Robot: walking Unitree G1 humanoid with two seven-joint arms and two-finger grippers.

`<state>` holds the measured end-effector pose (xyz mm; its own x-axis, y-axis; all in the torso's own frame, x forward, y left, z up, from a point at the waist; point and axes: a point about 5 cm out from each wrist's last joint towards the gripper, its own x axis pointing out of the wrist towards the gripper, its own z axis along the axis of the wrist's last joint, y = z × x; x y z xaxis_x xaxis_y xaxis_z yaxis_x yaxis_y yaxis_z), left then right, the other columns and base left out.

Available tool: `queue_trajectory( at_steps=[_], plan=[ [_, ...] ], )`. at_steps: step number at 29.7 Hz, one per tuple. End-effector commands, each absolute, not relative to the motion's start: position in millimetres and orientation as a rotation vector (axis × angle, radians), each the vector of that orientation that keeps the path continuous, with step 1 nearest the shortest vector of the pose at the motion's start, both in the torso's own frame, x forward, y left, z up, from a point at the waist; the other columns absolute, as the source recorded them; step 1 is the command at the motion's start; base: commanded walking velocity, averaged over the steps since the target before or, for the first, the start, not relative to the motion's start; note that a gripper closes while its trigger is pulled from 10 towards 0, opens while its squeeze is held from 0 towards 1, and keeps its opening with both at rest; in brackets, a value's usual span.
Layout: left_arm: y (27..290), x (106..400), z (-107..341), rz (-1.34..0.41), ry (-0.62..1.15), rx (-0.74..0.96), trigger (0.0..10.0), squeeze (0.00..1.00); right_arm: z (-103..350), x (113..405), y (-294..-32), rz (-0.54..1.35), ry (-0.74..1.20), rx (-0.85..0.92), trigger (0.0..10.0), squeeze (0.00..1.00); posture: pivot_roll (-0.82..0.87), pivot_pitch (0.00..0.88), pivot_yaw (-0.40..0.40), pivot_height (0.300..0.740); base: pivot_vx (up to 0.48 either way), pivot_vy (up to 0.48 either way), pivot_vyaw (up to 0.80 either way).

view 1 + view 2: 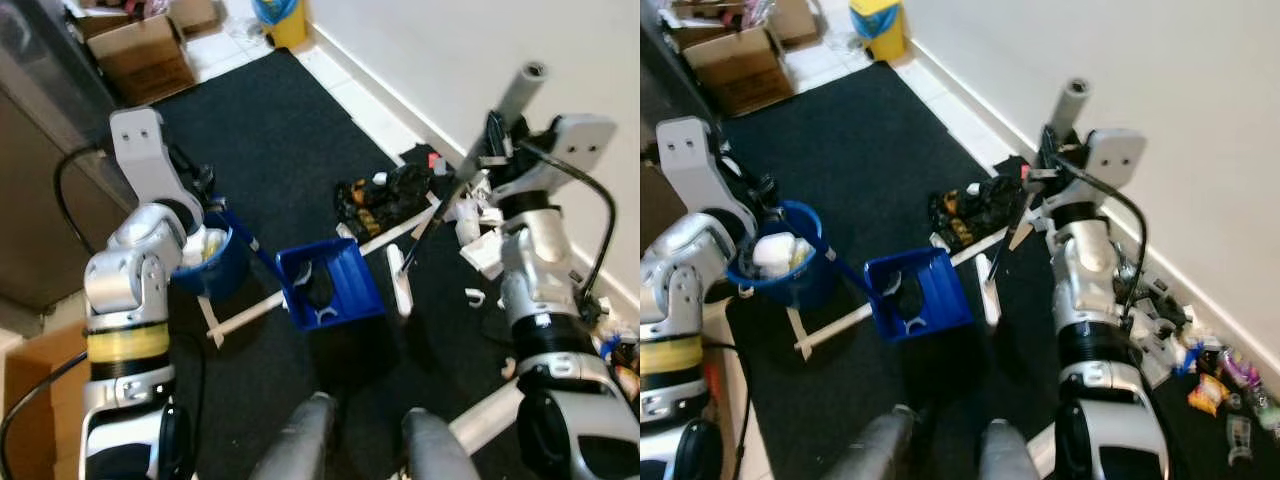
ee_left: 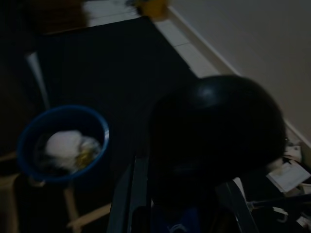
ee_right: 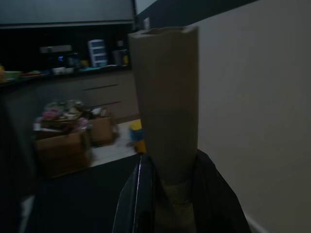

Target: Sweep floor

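A dustpan (image 1: 330, 285) is held by my left gripper over the rug (image 1: 270, 130) before me, a bucket (image 1: 210, 262) to its left, a debris pile (image 1: 385, 197) behind it, and boxes (image 1: 140, 55) stacked beyond.

A dark round mass (image 2: 216, 141) is blocking much of the left wrist view; litter (image 1: 1225, 380) along the wall is showing too small to identify.

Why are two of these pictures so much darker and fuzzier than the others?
Left wrist view: dim, with a large out-of-focus black shape in front; the blue bucket is visible but soft. Right wrist view: dim too, the grey broom handle looms close between the right gripper's fingers. The eye views are brighter, slightly soft, the white wall washed out.
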<state>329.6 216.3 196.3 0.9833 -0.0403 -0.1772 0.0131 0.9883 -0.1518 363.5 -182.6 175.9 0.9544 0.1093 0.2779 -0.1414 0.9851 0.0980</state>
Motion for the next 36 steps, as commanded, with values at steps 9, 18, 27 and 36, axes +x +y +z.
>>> queue_trajectory(
  at_steps=[9,18,27,36],
  plan=[
    [227.3,335.0,221.5,0.002,0.106,-0.12,10.0,0.0,176.0,362.7,-182.7,0.118,-0.292,0.126,10.0,0.0,0.01,0.136,0.088,0.74,0.0,0.0,0.77],
    [223.2,335.3,214.9,-0.004,0.13,-0.121,10.0,0.0,174.3,362.4,-184.1,0.109,-0.288,0.127,10.0,0.0,0.01,0.138,0.087,0.74,0.0,0.0,0.77],
    [223.2,335.1,213.0,0.005,0.139,-0.118,10.0,0.0,173.4,362.6,-184.5,0.101,-0.282,0.124,10.0,0.0,0.01,0.142,0.085,0.74,0.0,0.0,0.65],
    [222.1,336.8,218.3,0.001,0.118,-0.082,10.0,0.0,172.9,363.3,-185.4,0.088,-0.277,0.128,10.0,0.0,0.01,0.141,0.085,0.74,0.0,0.0,0.06]
  ],
)
